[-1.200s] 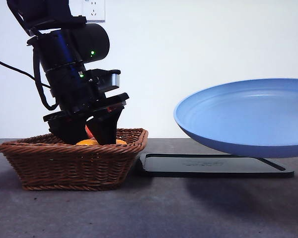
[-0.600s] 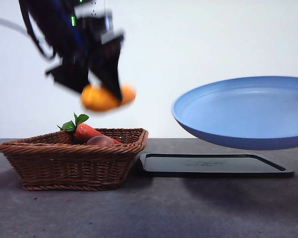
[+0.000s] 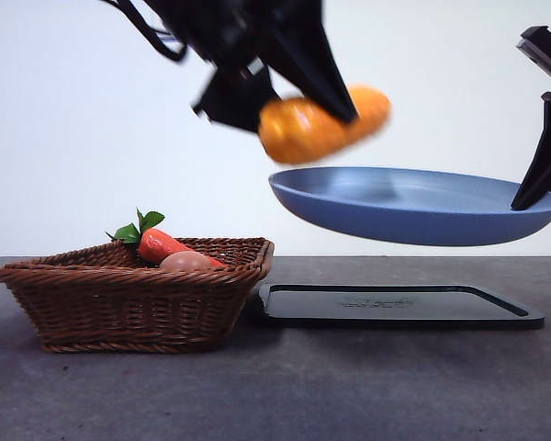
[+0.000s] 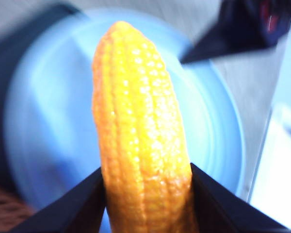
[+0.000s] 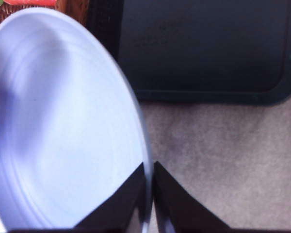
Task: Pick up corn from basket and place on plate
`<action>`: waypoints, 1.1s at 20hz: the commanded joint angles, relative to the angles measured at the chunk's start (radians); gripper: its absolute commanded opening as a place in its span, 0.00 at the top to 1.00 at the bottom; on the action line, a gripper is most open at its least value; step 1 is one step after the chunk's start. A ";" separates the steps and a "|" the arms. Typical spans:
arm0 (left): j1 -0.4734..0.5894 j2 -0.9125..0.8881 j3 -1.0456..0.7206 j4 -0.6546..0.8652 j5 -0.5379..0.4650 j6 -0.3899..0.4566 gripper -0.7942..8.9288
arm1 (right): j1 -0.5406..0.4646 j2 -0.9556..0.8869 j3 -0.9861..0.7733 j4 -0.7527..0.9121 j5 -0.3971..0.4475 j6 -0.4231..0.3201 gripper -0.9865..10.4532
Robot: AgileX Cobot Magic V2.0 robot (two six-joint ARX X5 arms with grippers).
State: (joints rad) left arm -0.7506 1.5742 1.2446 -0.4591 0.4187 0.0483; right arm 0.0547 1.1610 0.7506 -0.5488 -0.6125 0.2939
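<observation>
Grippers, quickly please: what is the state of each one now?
Left gripper: shut on the corn, above the plate.
Right gripper: shut on the plate's rim.

Left gripper (image 3: 298,110) raised with jaws clamped; right gripper (image 3: 542,175) raised, jaws pinched.

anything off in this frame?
Only one oddity: the plate isn't on the table; the right hand pinches its rim and holds it in the air above the black tray. The left hand holds the corn over it.
</observation>
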 commanded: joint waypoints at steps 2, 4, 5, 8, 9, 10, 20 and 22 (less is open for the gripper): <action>-0.029 0.086 0.018 0.013 -0.002 0.045 0.69 | 0.001 0.010 0.016 0.016 -0.019 0.014 0.91; -0.032 0.116 0.018 0.015 -0.005 0.045 0.65 | 0.001 0.010 0.016 0.013 -0.020 0.013 0.91; -0.033 0.127 0.018 0.016 -0.005 0.044 0.65 | 0.001 0.010 0.016 0.014 -0.020 0.013 0.91; -0.036 0.131 0.018 0.014 -0.005 0.043 0.62 | 0.001 0.010 0.016 0.014 -0.019 0.009 0.91; -0.037 0.131 0.018 0.017 -0.005 0.040 0.59 | 0.001 0.010 0.016 0.013 -0.019 0.008 0.91; -0.036 0.131 0.018 0.019 -0.005 0.038 0.54 | 0.001 0.010 0.016 0.014 -0.019 0.006 0.91; -0.035 0.119 0.167 -0.091 -0.008 0.040 0.49 | 0.000 0.069 0.016 0.049 0.003 0.002 0.91; -0.032 0.119 0.222 -0.135 -0.008 0.042 0.49 | 0.000 0.102 0.016 0.092 0.010 0.008 0.91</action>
State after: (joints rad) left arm -0.7769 1.6836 1.4460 -0.5983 0.4133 0.0734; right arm 0.0547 1.2522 0.7506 -0.4683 -0.5980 0.2935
